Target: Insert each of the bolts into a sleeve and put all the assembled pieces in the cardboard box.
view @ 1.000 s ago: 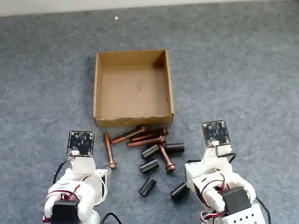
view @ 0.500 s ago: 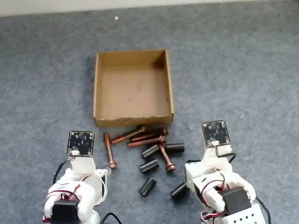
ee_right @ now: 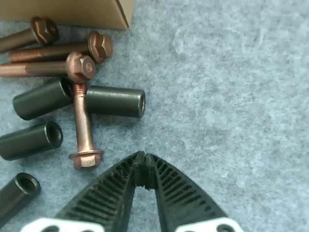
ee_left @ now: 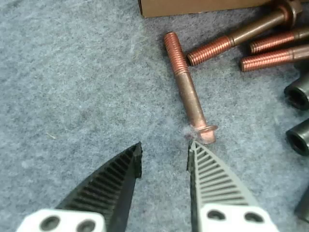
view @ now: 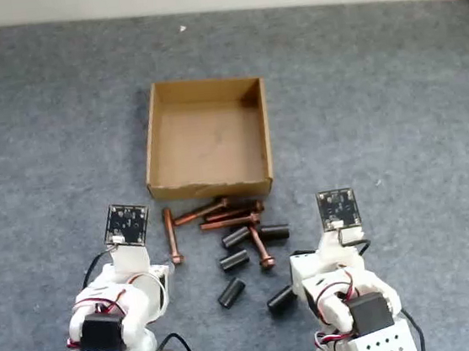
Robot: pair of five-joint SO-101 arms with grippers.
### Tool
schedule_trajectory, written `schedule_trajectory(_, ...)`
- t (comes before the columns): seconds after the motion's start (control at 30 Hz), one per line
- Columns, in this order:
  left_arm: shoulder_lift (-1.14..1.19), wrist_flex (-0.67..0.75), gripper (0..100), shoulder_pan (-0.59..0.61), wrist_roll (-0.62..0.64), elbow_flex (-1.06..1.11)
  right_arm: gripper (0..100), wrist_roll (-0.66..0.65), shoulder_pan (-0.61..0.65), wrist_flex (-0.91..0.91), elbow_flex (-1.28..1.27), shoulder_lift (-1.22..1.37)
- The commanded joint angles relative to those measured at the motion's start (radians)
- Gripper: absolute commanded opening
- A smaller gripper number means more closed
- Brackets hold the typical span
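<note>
Copper bolts (view: 201, 212) lie unsleeved; left gripper (ee_left: 164, 150), parted and empty beside one, should probably grasp it; right gripper (ee_right: 145, 166) is closed on nothing.

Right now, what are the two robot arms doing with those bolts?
Neither arm holds anything. The left gripper hovers with open fingers just short of the head of one bolt, and the right gripper sits shut beside the heap. The copper bolts and black sleeves lie loose on the carpet between the arms and the cardboard box. No bolt is in a sleeve yet.
</note>
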State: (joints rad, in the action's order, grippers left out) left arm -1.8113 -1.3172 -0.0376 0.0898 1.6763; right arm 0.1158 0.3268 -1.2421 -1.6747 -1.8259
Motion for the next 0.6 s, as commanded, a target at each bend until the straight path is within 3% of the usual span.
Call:
schedule_trajectory(0.0,-0.004,-0.002,18,0.007,-0.011,-0.031,0.9,0.002,-0.012,-0.015,-0.113,-0.010)
schedule_trajectory(0.1,-0.004,0.002,18,0.012,-0.009,-0.064,0.9,-0.083,-0.013,-0.008,-0.101,-0.010)
schedule_trajectory(0.37,-0.004,0.035,18,0.013,-0.012,-0.062,0.9,-0.589,-0.013,0.041,0.051,-0.010)
schedule_trajectory(0.57,-0.004,0.041,18,0.168,-0.012,-0.073,1.0,-0.603,-0.013,0.033,0.160,-0.008)
